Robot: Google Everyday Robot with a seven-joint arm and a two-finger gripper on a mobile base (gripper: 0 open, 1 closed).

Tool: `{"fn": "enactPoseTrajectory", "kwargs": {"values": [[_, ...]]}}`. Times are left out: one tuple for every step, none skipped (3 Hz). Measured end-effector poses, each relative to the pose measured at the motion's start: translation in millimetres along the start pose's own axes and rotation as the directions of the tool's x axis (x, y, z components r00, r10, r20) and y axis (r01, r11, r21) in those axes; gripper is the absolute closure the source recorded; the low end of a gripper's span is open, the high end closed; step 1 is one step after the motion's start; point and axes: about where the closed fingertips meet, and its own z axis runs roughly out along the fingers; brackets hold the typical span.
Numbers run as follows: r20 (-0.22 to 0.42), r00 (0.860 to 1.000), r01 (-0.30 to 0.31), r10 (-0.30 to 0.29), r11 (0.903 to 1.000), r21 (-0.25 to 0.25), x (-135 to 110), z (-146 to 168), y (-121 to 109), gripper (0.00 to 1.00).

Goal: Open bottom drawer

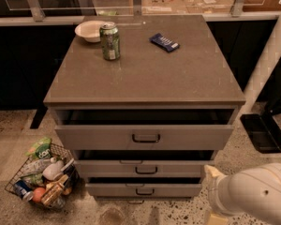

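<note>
The bottom drawer (144, 190) is the lowest of three grey-beige fronts on the cabinet, with a small black bar handle (144, 191) at its centre. A dark gap shows above its front, so it stands slightly pulled out, like the two drawers above it. My gripper (211, 195) is at the lower right on the end of a white arm (257, 196), just right of the bottom drawer's front and apart from it. Its two cream fingertips (211, 171) stand spread, with nothing between them.
On the cabinet top (145, 74) sit a white bowl (90, 31), a green can (110, 41) and a blue packet (164, 42). A wire basket (42, 177) of groceries rests on the floor at the left. A black base (262, 132) lies at the right.
</note>
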Motion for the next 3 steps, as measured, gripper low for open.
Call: {"fn": "enactPoseTrajectory", "kwargs": {"values": [[-0.051,0.995,0.087,-0.091,0.9932,-0.077,-10.6,54.0,20.1,0.0],[-0.058,0.995,0.082,-0.087,0.9932,-0.083,-10.6,60.0,17.5,0.0],[-0.077,0.992,0.088,-0.097,0.9907,-0.103,-14.8,82.9,14.2,0.0]]}}
